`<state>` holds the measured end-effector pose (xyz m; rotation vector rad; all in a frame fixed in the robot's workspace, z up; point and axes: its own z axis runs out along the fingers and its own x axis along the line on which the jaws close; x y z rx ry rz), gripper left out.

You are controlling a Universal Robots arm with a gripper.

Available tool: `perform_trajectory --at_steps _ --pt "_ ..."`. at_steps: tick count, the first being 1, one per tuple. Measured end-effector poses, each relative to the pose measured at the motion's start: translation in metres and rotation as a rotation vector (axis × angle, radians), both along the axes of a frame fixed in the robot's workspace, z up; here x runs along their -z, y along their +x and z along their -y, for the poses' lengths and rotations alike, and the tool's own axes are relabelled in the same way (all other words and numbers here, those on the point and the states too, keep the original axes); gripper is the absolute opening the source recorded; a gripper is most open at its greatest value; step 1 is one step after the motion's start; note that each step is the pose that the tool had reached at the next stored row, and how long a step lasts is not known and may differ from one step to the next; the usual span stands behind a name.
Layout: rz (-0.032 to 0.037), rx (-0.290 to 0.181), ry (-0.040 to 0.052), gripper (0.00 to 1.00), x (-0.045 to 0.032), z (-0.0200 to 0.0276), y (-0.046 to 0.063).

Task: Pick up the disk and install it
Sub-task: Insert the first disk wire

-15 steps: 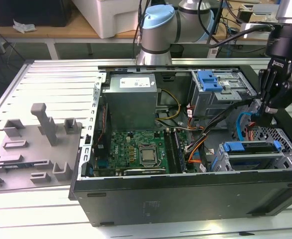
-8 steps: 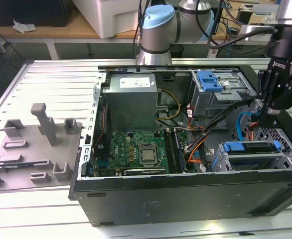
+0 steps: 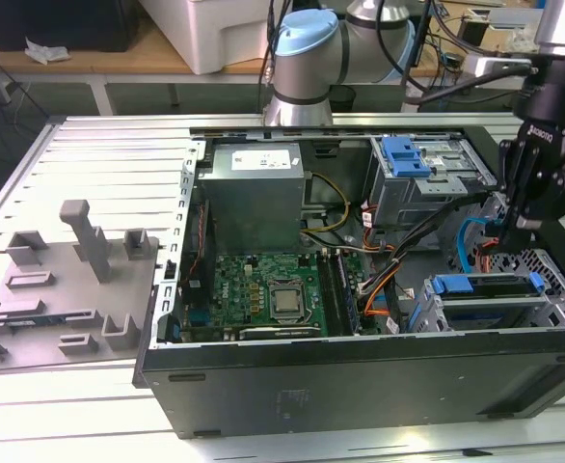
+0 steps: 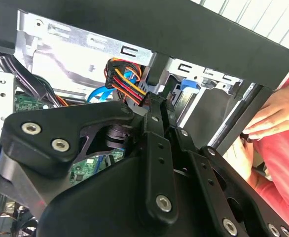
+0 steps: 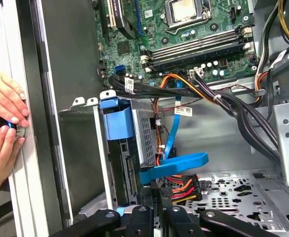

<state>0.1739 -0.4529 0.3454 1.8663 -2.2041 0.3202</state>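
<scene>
Disk (image 3: 485,287), silver with a blue carrier frame, seated on edge in the drive cage (image 3: 564,301) at the near corner of the open computer case (image 3: 360,386), on the exterior view's right. Same disk (image 5: 119,121) in the first wrist view, edge-on inside its bay, blue frame end facing out and connector edge turned toward the cables. Just beside that edge, a blue flat cable (image 5: 176,163) with its plug, and a bundle of red, yellow and orange wires (image 5: 181,186). Gripper (image 3: 507,230) poised above the drive cage and apart from the disk, tips pointing down into the gap between this cage and the upper drive bay (image 3: 427,188); jaws nearly closed, apparently on something thin between them. Gripper (image 5: 157,190) in the first wrist view close to the wire bundle; contact not discernible. Gripper (image 4: 162,106) in the second wrist view aimed at the same wires, black linkage in the foreground. Small blue latch (image 3: 405,156) on top of the upper drive bay. Farther in, motherboard (image 3: 263,289) on the case floor and grey power supply (image 3: 254,188) with white sticker against the far wall. Two hands (image 5: 4,106) of a person at the outer edge of the case beside the disk's bay; one hand (image 4: 272,111) also in the second wrist view. Robot arm (image 3: 307,48) beyond the case. Grey moulded fixture (image 3: 70,280) on the slotted table (image 3: 99,145), on the exterior view's left, well apart from the case.
</scene>
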Motion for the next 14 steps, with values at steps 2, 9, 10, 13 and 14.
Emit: perform_trajectory --at_steps 2,9,10,13,14 --pt "0.0022 -0.001 0.0045 0.17 0.0 0.0019 -0.001" --pt "0.0127 -0.007 0.0236 0.17 0.0 0.0098 -0.006" --pt "0.0143 -0.007 0.0266 0.17 0.0 0.0107 -0.007" --pt "0.0194 -0.011 0.0377 0.17 -0.0002 0.0131 -0.008" --pt "0.0208 -0.013 0.0399 0.17 -0.0004 0.0134 -0.008"
